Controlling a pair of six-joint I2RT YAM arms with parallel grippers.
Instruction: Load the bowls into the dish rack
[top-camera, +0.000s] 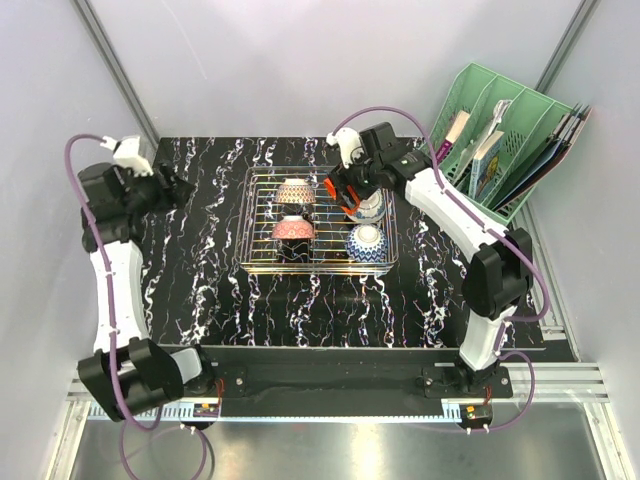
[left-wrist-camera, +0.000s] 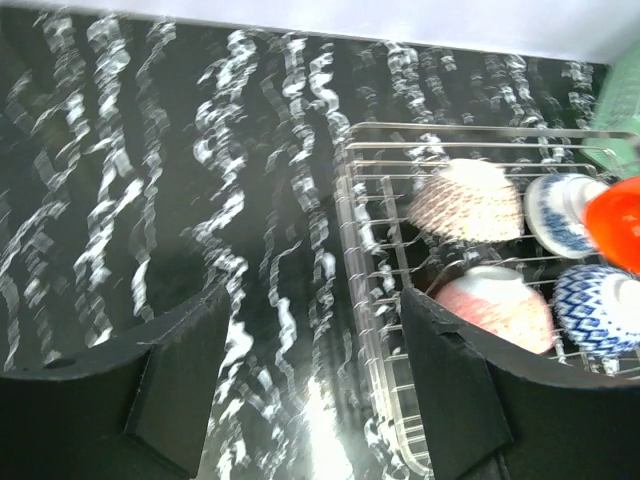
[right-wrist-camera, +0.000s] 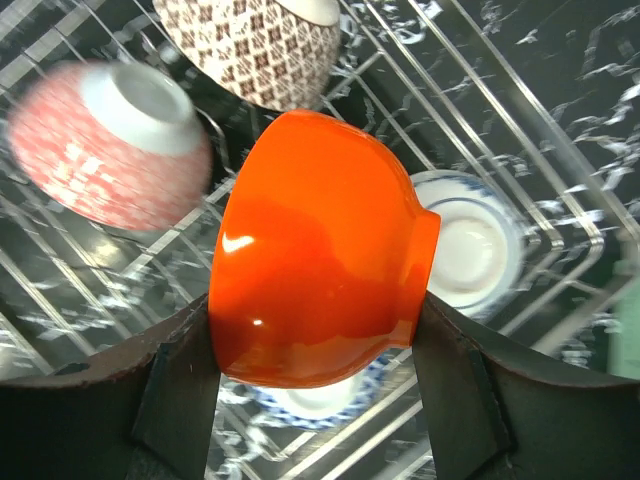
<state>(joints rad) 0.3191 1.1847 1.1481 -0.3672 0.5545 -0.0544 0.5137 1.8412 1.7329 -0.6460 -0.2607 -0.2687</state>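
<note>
R claw (right-wrist-camera: 320, 385) clamps orange bowl (right-wrist-camera: 320, 260) over rack (left-wrist-camera: 350, 250) far-right corner; L claw (left-wrist-camera: 300, 390) apart, empty. We risk chipping blue bowl (right-wrist-camera: 465, 245) below if dropped.

left arm (top-camera: 112, 280) bent far left, jaws parted; right arm (top-camera: 450, 207) stretched forward, jaws clamping orange bowl (right-wrist-camera: 310, 260).

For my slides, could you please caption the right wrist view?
Right claw holds the orange bowl over patterned bowls in the dish rack.
</note>
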